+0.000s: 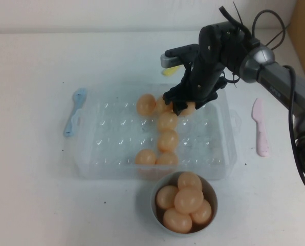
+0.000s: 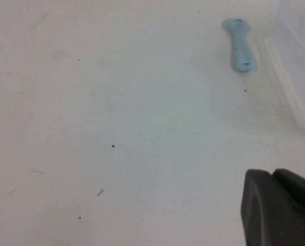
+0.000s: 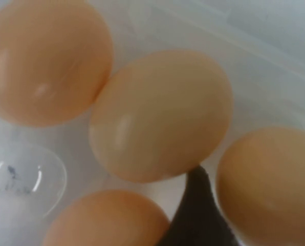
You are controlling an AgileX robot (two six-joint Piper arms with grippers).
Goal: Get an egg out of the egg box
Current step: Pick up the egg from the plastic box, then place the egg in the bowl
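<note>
The clear egg box (image 1: 99,154) lies mid-table with several peach-orange eggs in its cups, such as one (image 1: 168,121) in the middle column. My right gripper (image 1: 186,105) is down in the box's back row among the eggs. In the right wrist view one dark finger (image 3: 198,205) stands between a middle egg (image 3: 160,115) and another egg (image 3: 270,184), against the latter; the gripper looks open, and its other finger is out of view. My left gripper (image 2: 273,174) is shut and empty over bare table, left of the box.
A white bowl (image 1: 155,197) holding several eggs stands just in front of the box. A blue spoon (image 1: 74,111) lies left of the box and also shows in the left wrist view (image 2: 239,43). A pink knife (image 1: 260,127) lies to the right.
</note>
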